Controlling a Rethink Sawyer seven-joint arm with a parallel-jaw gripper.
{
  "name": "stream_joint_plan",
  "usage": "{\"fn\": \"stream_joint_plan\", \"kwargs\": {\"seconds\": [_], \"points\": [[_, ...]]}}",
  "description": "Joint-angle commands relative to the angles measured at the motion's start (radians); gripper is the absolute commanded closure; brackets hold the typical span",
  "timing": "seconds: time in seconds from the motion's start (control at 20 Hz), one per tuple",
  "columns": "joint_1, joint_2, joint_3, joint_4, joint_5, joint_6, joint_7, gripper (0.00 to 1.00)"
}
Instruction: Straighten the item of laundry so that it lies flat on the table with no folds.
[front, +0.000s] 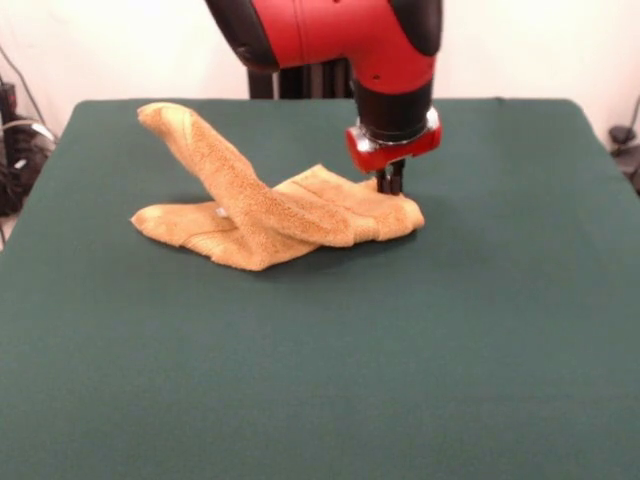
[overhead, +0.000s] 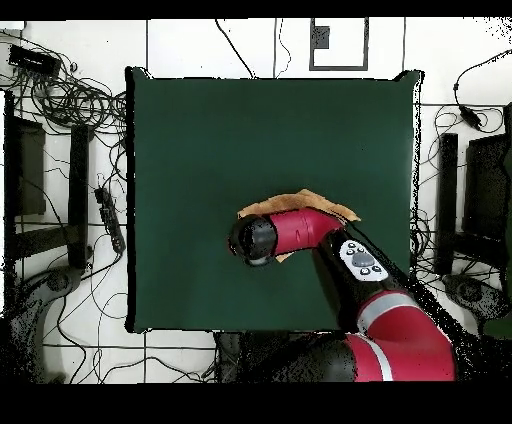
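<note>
— Where is the towel (front: 275, 210) lying?

— On the table (front: 320, 380), a little toward the far half in the front view and well away from every edge. It is far from flat: one long strip rises from the heap and reaches up and away toward the left of the front view, ending in a rounded corner held off the cloth. The rest is bunched in overlapping folds below it.

— Any markings on it?

— A paler woven band runs along the low left lobe, and a small white tag (front: 220, 211) shows just beside the foot of the raised strip.

— And the gripper (front: 390, 183)?

— It hangs straight down from the red and black arm (front: 340, 35), its dark fingertips touching the right-hand end of the towel as the front view shows it. The tips look drawn close together (they read as one narrow dark stub), but whether cloth is pinched between them I cannot tell.

— What does the overhead view add?

— Little about the grip. The arm (overhead: 300, 232) covers most of the towel (overhead: 300, 203), leaving only a tan rim beyond it and a sliver beneath the wrist. The towel sits on the half of the table (overhead: 200, 150) nearer the robot's base, right of centre in that view.
</note>
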Motion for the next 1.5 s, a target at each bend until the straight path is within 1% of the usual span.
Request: {"fn": "stream_joint_plan", "kwargs": {"seconds": [0.05,0.15,0.2,0.35,0.5,0.6,0.8,1.2,1.35,1.5], "points": [[0.027,0.182,-0.038,-0.046,-0.009,0.178,-0.010,1.00],[0.017,0.197,-0.026,-0.046,0.008,0.197,-0.017,1.00],[0.002,0.218,-0.008,-0.052,0.026,0.221,-0.039,1.00],[-0.003,0.251,0.008,-0.074,0.064,0.258,-0.048,1.00],[0.010,0.252,0.007,-0.085,0.107,0.363,-0.048,1.00],[0.014,0.247,0.005,-0.076,0.128,0.408,-0.039,1.00],[0.027,0.253,0.000,-0.058,0.160,0.450,-0.001,1.00],[0.074,0.279,-0.035,-0.083,0.180,0.575,0.053,1.00],[0.082,0.259,-0.042,-0.053,0.183,0.609,0.074,1.00],[0.088,0.244,-0.056,-0.006,0.165,0.596,0.084,1.00]]}}
